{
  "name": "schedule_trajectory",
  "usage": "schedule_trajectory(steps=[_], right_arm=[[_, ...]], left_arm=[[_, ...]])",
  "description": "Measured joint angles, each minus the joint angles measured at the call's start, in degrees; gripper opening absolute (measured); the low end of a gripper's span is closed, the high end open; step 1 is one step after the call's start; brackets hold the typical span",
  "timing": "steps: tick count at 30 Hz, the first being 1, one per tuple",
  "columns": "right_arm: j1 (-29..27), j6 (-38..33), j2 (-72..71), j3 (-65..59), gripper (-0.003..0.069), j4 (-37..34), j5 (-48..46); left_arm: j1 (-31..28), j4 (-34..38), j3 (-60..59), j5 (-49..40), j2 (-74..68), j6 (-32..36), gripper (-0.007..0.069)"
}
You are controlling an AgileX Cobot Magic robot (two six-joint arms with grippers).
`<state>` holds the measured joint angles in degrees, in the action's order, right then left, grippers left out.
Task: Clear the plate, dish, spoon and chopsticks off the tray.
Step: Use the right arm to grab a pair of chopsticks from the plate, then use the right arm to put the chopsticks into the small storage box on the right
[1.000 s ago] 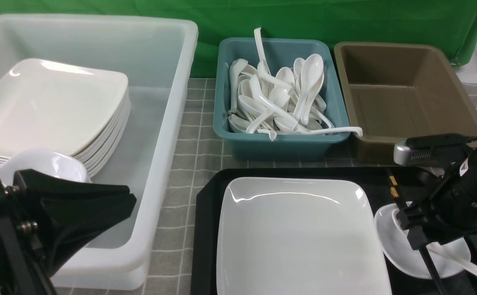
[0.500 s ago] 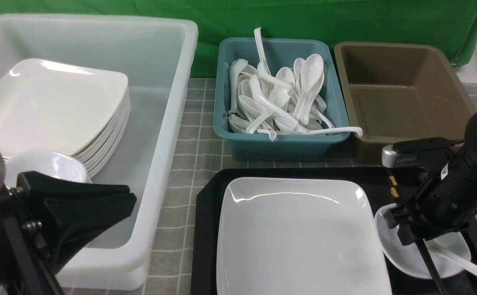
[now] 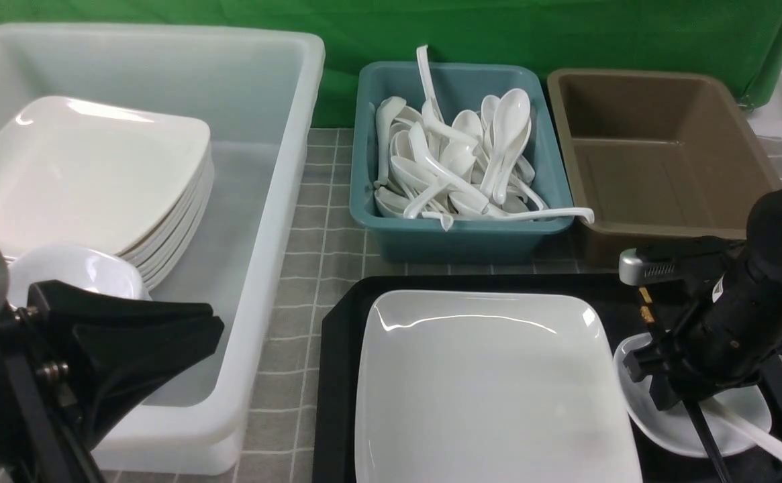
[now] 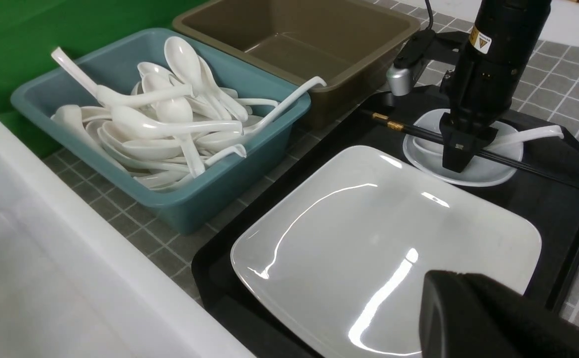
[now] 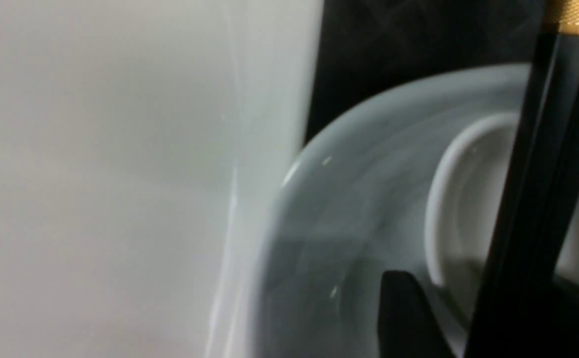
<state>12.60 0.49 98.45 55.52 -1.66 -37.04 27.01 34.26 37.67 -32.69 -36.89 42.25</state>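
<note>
The black tray (image 3: 337, 376) holds the large white plate (image 3: 491, 389). To its right is the small dish (image 3: 686, 429). The spoon (image 3: 763, 439) lies in the dish with its handle towards the right. The black chopsticks (image 3: 703, 429) lie across the dish, gold bands at the far end. My right gripper (image 3: 659, 386) is low over the dish, open. Its fingers (image 5: 403, 318) stand on either side of the chopsticks (image 5: 537, 199). My left gripper (image 3: 162, 335) is shut and empty, at the near left beside the white bin. The left wrist view shows the plate (image 4: 383, 238), dish (image 4: 473, 171) and right gripper (image 4: 458, 159).
A large white bin (image 3: 270, 201) at the left holds stacked plates (image 3: 82, 174) and a small dish (image 3: 75, 268). A teal bin (image 3: 458, 235) full of white spoons and an empty brown bin (image 3: 659, 154) stand behind the tray. A green backdrop closes the far side.
My right gripper has moved down and to the left, closer over the dish and chopsticks. The left arm has hardly moved.
</note>
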Motion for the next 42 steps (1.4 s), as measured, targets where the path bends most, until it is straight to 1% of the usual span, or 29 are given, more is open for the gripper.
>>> schedule_trajectory(steps=[1, 2, 3, 6, 8, 15, 20, 22, 24, 26, 28, 32, 35, 36, 37, 40, 42], right_arm=[[0.00, 0.00, 0.00, 0.00, 0.0271, 0.02, 0.00], [0.00, 0.00, 0.00, 0.00, 0.0265, 0.02, 0.00], [0.00, -0.05, 0.00, 0.00, 0.0226, 0.09, 0.00], [0.00, -0.49, 0.00, 0.00, 0.0145, 0.27, -0.06], [0.00, -1.01, -0.06, 0.12, 0.0127, 0.40, -0.19], [0.00, -2.27, -2.50, 0.14, 0.0125, 0.40, -0.68], [0.00, -3.91, -6.27, 0.14, 0.0125, -0.15, -4.42], [0.00, -6.80, -9.36, 0.14, 0.0125, -2.46, -7.43], [0.00, -9.19, -12.49, 0.14, 0.0125, -6.11, -7.51], [0.00, -11.59, -16.93, 1.02, 0.0125, -9.92, -4.08], [-0.10, -12.07, -18.08, 2.12, 0.0125, -10.48, -1.06], [-2.43, -12.10, -16.36, 9.53, 0.0125, -11.57, 11.59], [-5.30, -11.91, -8.84, 17.81, 0.0125, -11.60, 22.70], [-5.46, -11.91, -8.26, 18.33, 0.0125, -11.60, 22.70], [-6.50, -11.91, -4.10, 22.09, 0.0125, -11.71, 25.91], [-8.48, -11.18, 6.06, 30.44, 0.0130, -11.76, 29.13], [-9.44, -10.61, 11.58, 34.35, 0.0176, -11.76, 28.98]], left_arm=[[0.00, 0.00, 0.00, 0.00, 0.00, 0.00, 0.0021], [0.00, 0.00, 0.00, 0.00, 0.00, 0.00, 0.0021], [0.00, 0.00, 0.00, 0.00, 0.00, 0.19, 0.0021], [0.00, 0.00, 0.00, 0.00, 0.00, 0.21, 0.0021], [0.00, 0.00, 0.00, 0.00, 0.00, 0.21, 0.0021], [0.00, 0.00, 0.00, 0.00, 0.00, 0.21, 0.0021], [0.00, 0.00, 0.00, 0.00, 0.00, 0.21, 0.0021], [0.00, 0.00, -0.02, 0.00, 0.00, 0.21, 0.0021], [0.00, 0.00, -0.07, 0.50, 0.00, 0.21, 0.0021], [0.00, 0.37, -0.09, 2.59, 0.00, 0.21, 0.0021], [0.00, 0.96, -0.13, 3.95, 0.00, 0.26, 0.0021], [0.00, 3.99, -0.13, 9.39, 0.00, 3.00, 0.0021], [0.00, 6.50, -0.13, 11.41, 0.00, 6.48, 0.0021], [0.00, 6.63, -0.13, 11.41, 0.00, 6.48, 0.0021], [0.00, 7.11, -0.13, 11.46, 0.00, 7.20, 0.0021], [0.00, 7.36, -0.13, 11.46, 0.00, 7.50, 0.0021], [0.00, 7.44, -0.13, 11.46, 0.00, 7.50, 0.0021]])
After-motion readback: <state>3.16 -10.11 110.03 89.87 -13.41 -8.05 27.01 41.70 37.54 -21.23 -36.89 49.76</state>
